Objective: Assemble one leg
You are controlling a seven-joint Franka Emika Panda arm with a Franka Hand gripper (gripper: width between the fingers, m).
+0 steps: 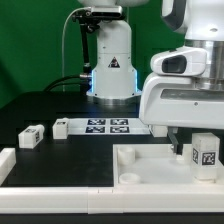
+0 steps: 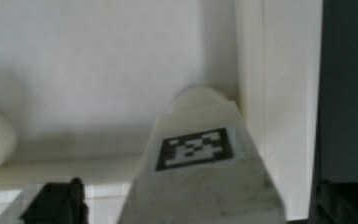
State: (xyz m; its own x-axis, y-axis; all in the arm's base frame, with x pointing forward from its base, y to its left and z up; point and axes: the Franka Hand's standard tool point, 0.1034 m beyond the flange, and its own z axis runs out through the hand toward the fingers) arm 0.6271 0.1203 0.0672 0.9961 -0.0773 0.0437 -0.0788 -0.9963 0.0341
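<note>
Wrist view: white tagged leg (image 2: 202,150) stands upright.

Both low-resolution views are soft: the exterior one is evenly lit from above, whites nearly blown out against the dark table (image 1: 40,108), while the wrist view is dimmer, greyish, with blurred fingertips (image 2: 60,203).

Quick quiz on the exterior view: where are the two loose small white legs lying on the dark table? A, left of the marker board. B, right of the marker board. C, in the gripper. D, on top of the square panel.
A: two loose legs lie on the dark table to the exterior view's left of the marker board, apart from the square panel.
</note>
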